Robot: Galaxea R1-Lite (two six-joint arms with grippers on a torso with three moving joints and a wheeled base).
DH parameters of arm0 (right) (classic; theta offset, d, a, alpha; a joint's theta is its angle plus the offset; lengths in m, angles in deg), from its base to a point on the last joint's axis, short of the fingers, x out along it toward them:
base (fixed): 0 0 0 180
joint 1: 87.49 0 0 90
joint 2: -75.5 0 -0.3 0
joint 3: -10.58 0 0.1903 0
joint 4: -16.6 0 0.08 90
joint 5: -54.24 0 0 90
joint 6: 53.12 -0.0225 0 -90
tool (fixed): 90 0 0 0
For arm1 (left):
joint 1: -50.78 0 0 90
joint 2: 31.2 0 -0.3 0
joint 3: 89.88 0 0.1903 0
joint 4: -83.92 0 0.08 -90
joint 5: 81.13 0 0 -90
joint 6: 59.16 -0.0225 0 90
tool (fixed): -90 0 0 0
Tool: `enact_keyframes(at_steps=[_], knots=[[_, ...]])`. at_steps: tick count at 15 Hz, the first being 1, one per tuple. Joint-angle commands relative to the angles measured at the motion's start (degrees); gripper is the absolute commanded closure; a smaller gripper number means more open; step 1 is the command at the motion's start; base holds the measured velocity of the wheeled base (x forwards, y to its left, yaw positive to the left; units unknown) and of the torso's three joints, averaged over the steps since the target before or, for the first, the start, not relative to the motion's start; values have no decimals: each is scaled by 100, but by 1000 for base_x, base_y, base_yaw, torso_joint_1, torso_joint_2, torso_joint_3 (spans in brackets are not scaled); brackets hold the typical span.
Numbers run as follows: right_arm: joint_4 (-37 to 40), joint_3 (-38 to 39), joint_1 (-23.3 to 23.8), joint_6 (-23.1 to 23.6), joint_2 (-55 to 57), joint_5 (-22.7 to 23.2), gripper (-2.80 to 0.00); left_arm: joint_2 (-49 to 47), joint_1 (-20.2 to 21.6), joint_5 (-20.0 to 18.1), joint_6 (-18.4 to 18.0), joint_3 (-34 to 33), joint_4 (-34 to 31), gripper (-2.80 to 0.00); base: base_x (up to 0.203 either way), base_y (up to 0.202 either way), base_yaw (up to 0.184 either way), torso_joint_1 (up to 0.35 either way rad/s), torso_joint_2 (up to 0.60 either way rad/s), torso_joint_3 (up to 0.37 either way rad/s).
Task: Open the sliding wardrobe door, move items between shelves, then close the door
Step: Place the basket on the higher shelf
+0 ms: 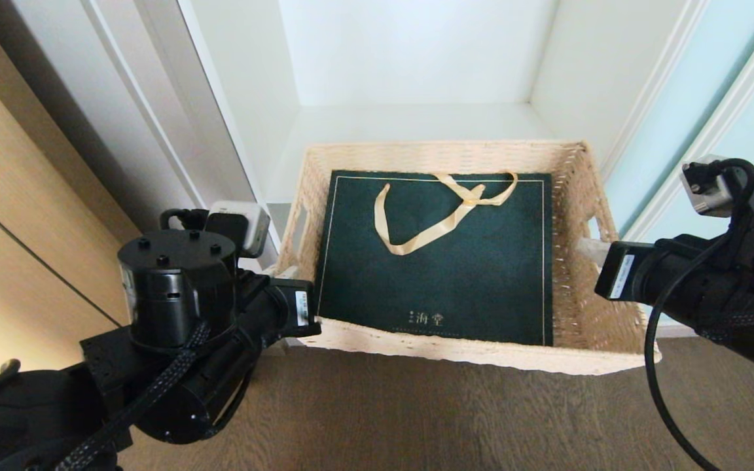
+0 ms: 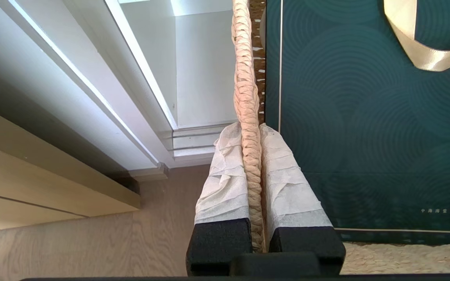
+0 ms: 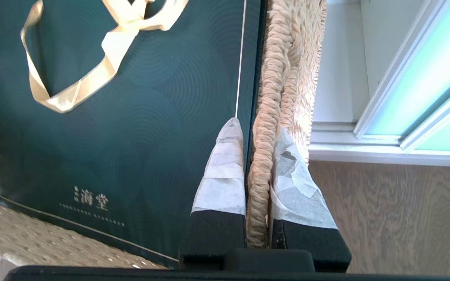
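Observation:
The tan wicker basket [image 1: 482,356] hangs level between both grippers, its far half over the white bottom shelf [image 1: 410,121] and its near half over the floor. The dark green gift bag [image 1: 436,261] lies flat inside it, gold ribbon on top. My left gripper [image 1: 288,271] is shut on the basket's left rim; the left wrist view shows the braided rim [image 2: 244,78] pinched between the taped fingers [image 2: 225,175] of the gripper [image 2: 248,130]. My right gripper [image 1: 586,248] is shut on the right rim [image 3: 272,78], gripper [image 3: 258,127] beside the bag [image 3: 131,117].
The sliding wardrobe door [image 1: 698,85] of pale blue-green glass stands pushed aside at the right, close to my right arm. The white wardrobe side post [image 1: 154,131] and a light wood cabinet front [image 1: 10,229] flank the left. Brown wood-grain floor [image 1: 416,418] lies below.

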Motion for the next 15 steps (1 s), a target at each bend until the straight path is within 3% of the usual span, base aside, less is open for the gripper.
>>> enact_keyframes(at_steps=[1, 6, 15], knots=[[-14, -76, -16, -18, -8, -48, 0, 13, 4, 31, 8, -24, 34, 0, 0, 0, 0, 0, 0, 0], [-5, -44, -24, -1, -25, -57, 0, 40, 39, 31, 8, -7, 34, 0, 25, 0, 0, 0, -2, 1], [-5, -102, -33, 8, 54, -48, 0, 93, 39, 23, -19, 29, 34, 0, 193, 0, 1, 2, 1, 4]])
